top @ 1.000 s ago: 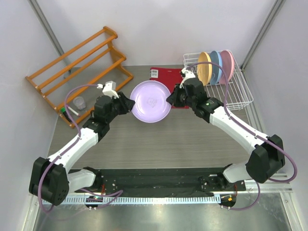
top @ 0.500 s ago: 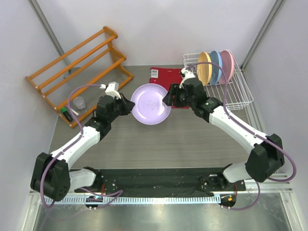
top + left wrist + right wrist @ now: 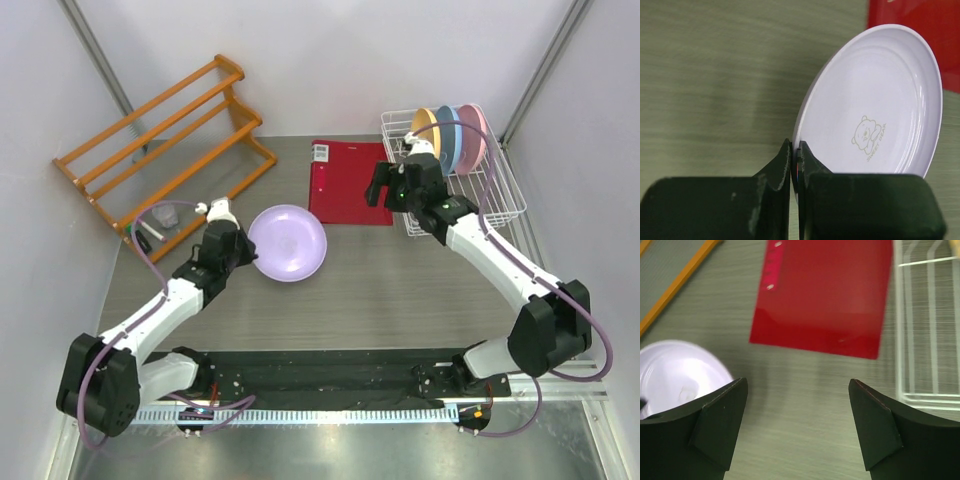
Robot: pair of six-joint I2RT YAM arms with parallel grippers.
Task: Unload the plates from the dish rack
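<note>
The lilac plate hangs over the table left of centre, and my left gripper is shut on its left rim. The left wrist view shows both jaws pinching the rim of the plate, left gripper. My right gripper is open and holds nothing, over the red mat's right edge beside the dish rack. In that rack stand the orange-yellow plate, the light blue plate and the pink plate. In the right wrist view the right gripper is wide open, with the lilac plate at lower left.
A red mat lies flat at the back centre, also seen as the red mat next to the rack's wires. An orange wooden slatted rack stands at the back left, with a small clear cup by it.
The right gripper let go of the lilac plate, opened and drew back toward the dish rack. The left gripper shut on the rim and carried the plate left and nearer.
</note>
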